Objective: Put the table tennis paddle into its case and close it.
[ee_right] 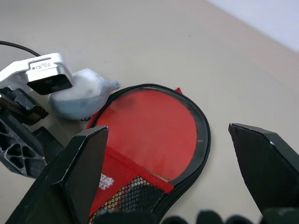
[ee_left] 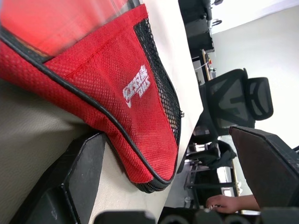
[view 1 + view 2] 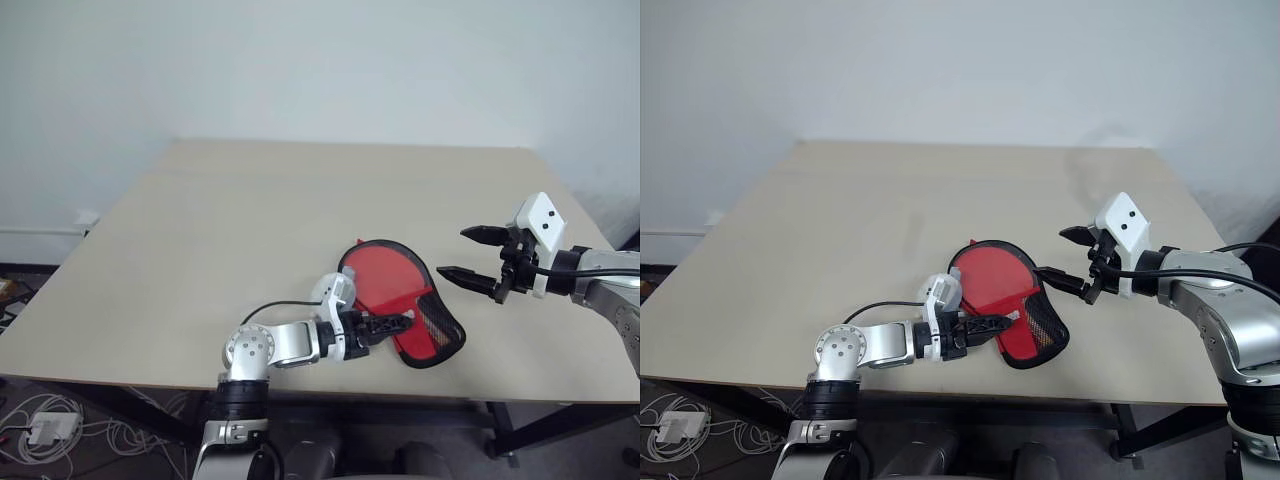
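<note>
White wall runs behind a broad beige table (image 3: 250, 230), and beyond its edge the left wrist view catches a black mesh office chair (image 2: 236, 100) and a person's hand (image 2: 229, 204) low in the room. On the floor under the table's left corner lies a tangle of pale cables with a white power adapter (image 3: 45, 428). Near the front edge of the table rests the case (image 3: 425, 335), a paddle-shaped pouch, red with black edging and a black mesh panel toward its narrow end; it lies flat, narrow end toward the robot. The table tennis paddle (image 3: 385, 275) sits inside it, its red rubber face showing in the round, open part of the pouch, so the case is not yet closed. A white logo (image 2: 136, 85) is printed on the red fabric by the mesh, but its letters are too small and slanted for me to read. The left gripper (image 3: 392, 324) reaches in from the left at table height, its black fingers spread, one fingertip just at the lower edge of the pouch; I cannot tell whether it touches. The right gripper (image 3: 464, 253) hangs above the table just right of the case, fingers wide apart, holding nothing.
</note>
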